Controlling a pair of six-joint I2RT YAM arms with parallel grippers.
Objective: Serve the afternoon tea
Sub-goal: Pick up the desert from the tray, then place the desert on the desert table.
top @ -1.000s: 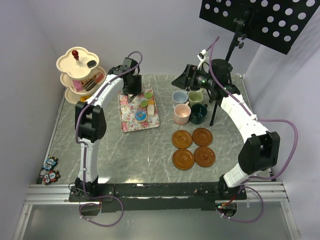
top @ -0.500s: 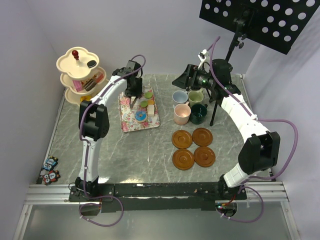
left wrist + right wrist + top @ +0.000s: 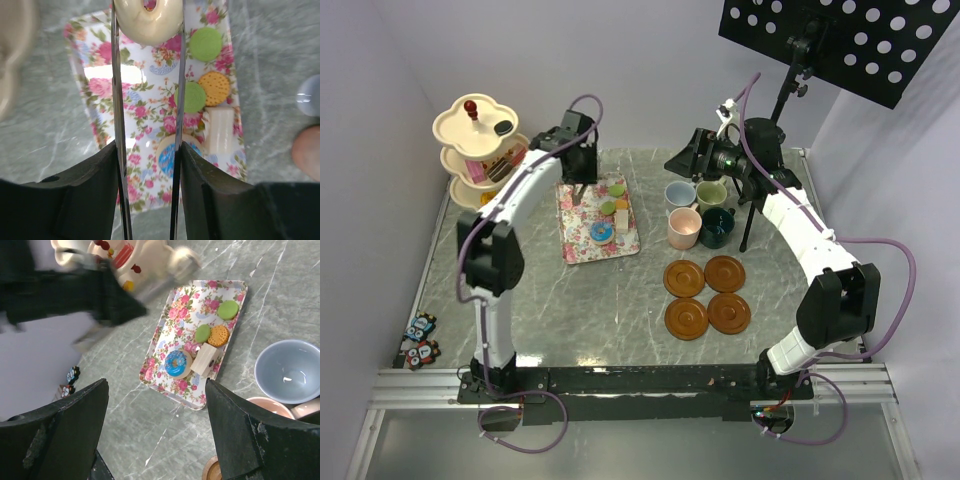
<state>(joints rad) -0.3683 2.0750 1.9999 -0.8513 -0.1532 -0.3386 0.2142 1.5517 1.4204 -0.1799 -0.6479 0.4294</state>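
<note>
My left gripper [image 3: 578, 160] is shut on the metal tongs [image 3: 119, 125], whose tips pinch a cream donut [image 3: 147, 22] held above the far end of the floral tray [image 3: 100, 85]. On the tray lie two green macarons [image 3: 205, 44], an orange one [image 3: 216, 85], a blue donut [image 3: 167, 152] and a cream block [image 3: 218, 131]. The cream three-tier stand [image 3: 480, 150] is at the back left with cakes on it. My right gripper [image 3: 157, 430] is open and empty, high above the light blue [image 3: 680, 193], light green [image 3: 711, 191], pink [image 3: 683, 228] and dark green [image 3: 717, 226] mugs.
Four brown saucers [image 3: 685, 278] lie in a square in front of the mugs. A black stand pole [image 3: 748, 225] rises right of the mugs under a dotted board [image 3: 840, 40]. Small toy pieces [image 3: 418, 340] lie at the table's left front.
My left gripper has risen from the tray with the cream donut in the tongs. The right arm has not moved.
</note>
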